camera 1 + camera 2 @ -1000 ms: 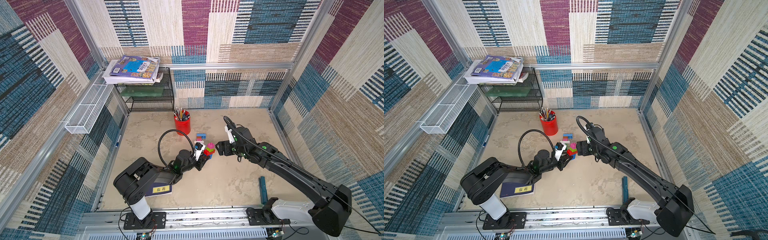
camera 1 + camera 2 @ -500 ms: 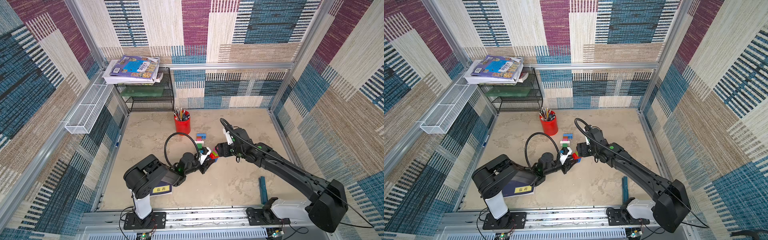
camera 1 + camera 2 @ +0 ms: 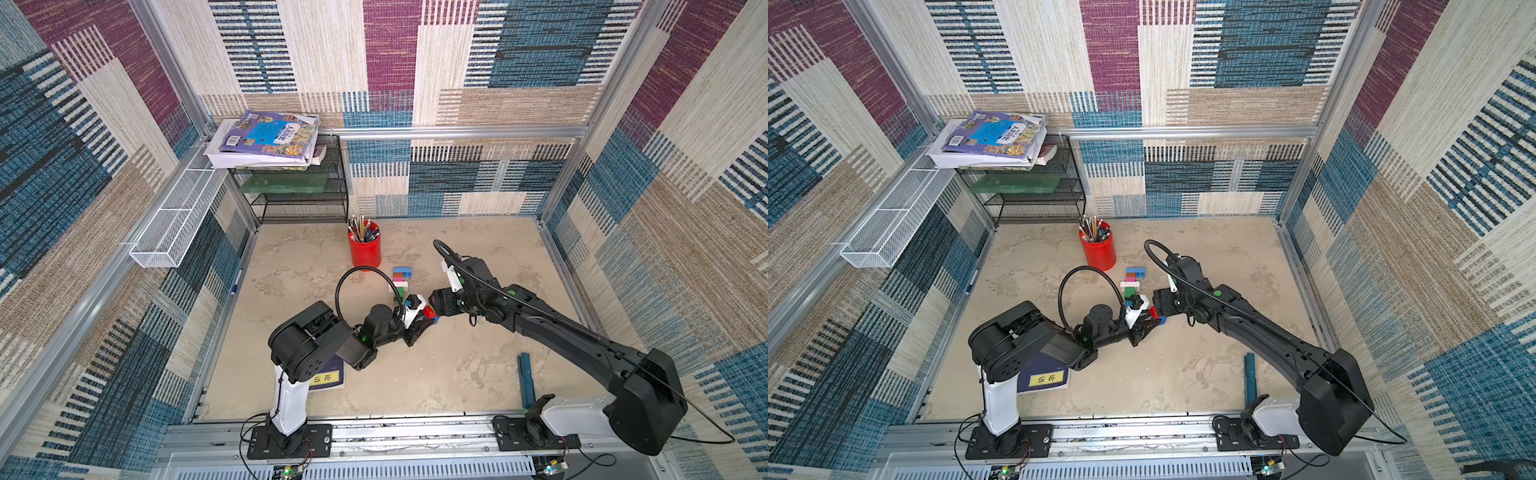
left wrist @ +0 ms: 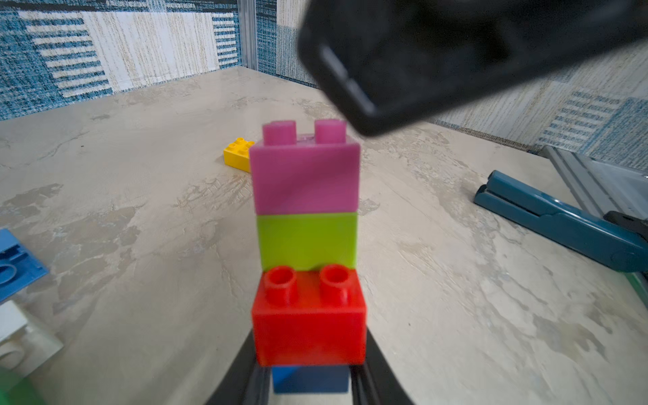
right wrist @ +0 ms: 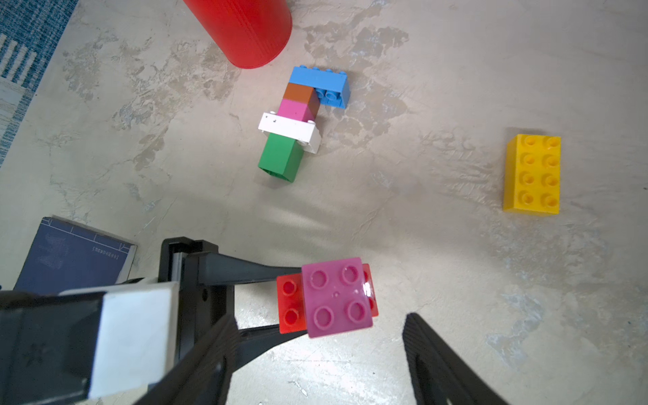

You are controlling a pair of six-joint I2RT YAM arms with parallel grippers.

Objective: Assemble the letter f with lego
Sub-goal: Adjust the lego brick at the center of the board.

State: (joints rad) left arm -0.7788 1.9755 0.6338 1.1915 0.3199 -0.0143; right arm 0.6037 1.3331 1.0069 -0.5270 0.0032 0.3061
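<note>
1. Closed: left gripper (image 4: 310,382), fingers (image 4: 380,380) clamped on the four-brick stack (image 4: 306,245), one finger on each side of its nearest end.
2. Order of the four-brick stack, counted outward from the left fingertips: blue brick (image 4: 310,380), red brick (image 4: 308,326), lime brick (image 4: 306,242), magenta brick (image 4: 305,179). Two red studs bare beside the lime brick; magenta studs at the far end, turned toward the right gripper (image 5: 321,317).
3. Open: right gripper, fingers (image 5: 427,350) spread wide to either side of the magenta end, gripping nothing; a strip of tabletop (image 5: 438,263) visible between each fingertip and the bricks.
4. Beyond the right fingertips, well apart from the held stack: partly built letter (image 5: 291,126), lying on its side on the tabletop. In line: sky-blue oblong brick (image 5: 317,82), brown brick (image 5: 299,94), pink brick (image 5: 296,110), white oblong brick (image 5: 287,128) set crosswise, green brick (image 5: 280,157).
5. Well outside the right fingers: yellow oblong brick (image 5: 532,173), studs up, apart from every other brick.
6. Near the sky-blue end of the letter: red pencil cup (image 5: 245,28).
7. Behind the left fingers, on the wrist side: dark blue notebook (image 5: 73,256), flat on the tabletop.
8. Far out to one side of the left fingers: teal hinged tool (image 4: 561,224), lying flat.
</note>
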